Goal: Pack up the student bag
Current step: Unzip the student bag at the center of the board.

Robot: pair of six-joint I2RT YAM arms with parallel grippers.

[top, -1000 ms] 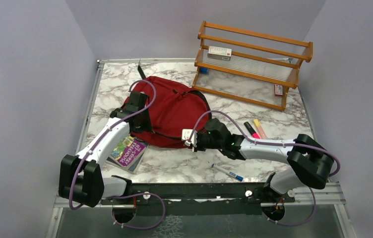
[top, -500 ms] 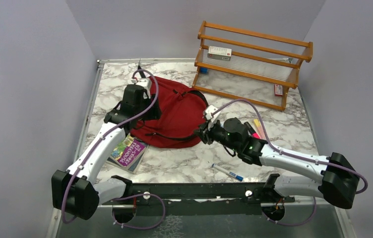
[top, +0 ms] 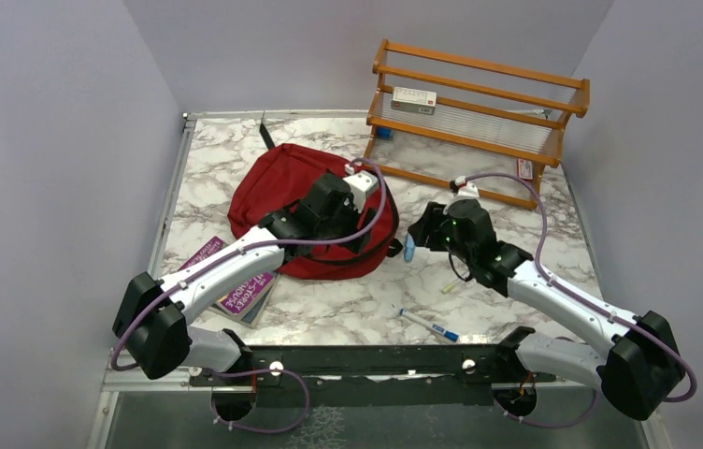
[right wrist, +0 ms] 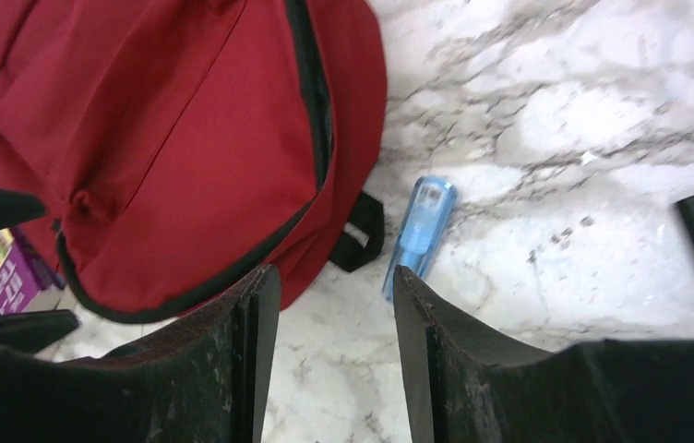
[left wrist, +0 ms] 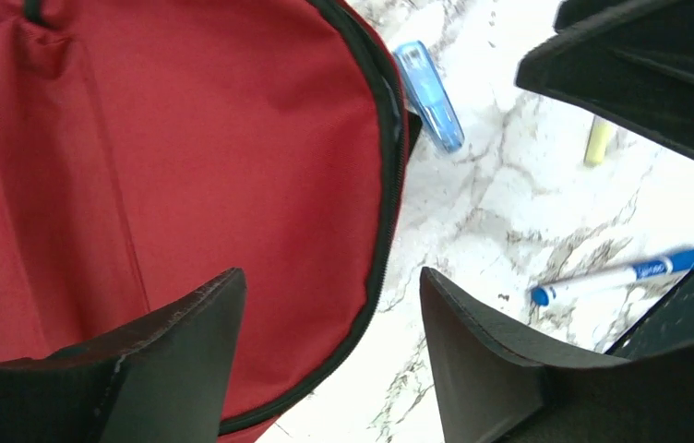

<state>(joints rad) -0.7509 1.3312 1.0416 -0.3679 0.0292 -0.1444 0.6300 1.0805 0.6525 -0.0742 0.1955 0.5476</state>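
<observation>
The student bag [top: 278,192], dark red with black zippers, lies flat at the back left of the marble table. My left gripper [top: 371,234] hangs open over its right edge. In the left wrist view the left gripper [left wrist: 329,277] frames the student bag [left wrist: 186,166] and its zipper seam, with nothing between the fingers. My right gripper [top: 420,229] hovers open just right of the bag. In the right wrist view the right gripper [right wrist: 334,272] is above bare marble, the student bag [right wrist: 159,138] at upper left and a black strap loop [right wrist: 362,235] just ahead.
A blue translucent item [top: 409,248] [right wrist: 419,235] [left wrist: 428,97] lies beside the bag's right edge. A white pen with blue cap [top: 430,326] [left wrist: 616,275] and a yellow marker [left wrist: 599,140] lie nearer. A purple book [top: 236,285] sits front left. A wooden rack [top: 474,122] stands back right.
Both grippers opened and let go of the bag. The left arm swung right across the bag. The right arm drew back to the right, uncovering the blue item.
</observation>
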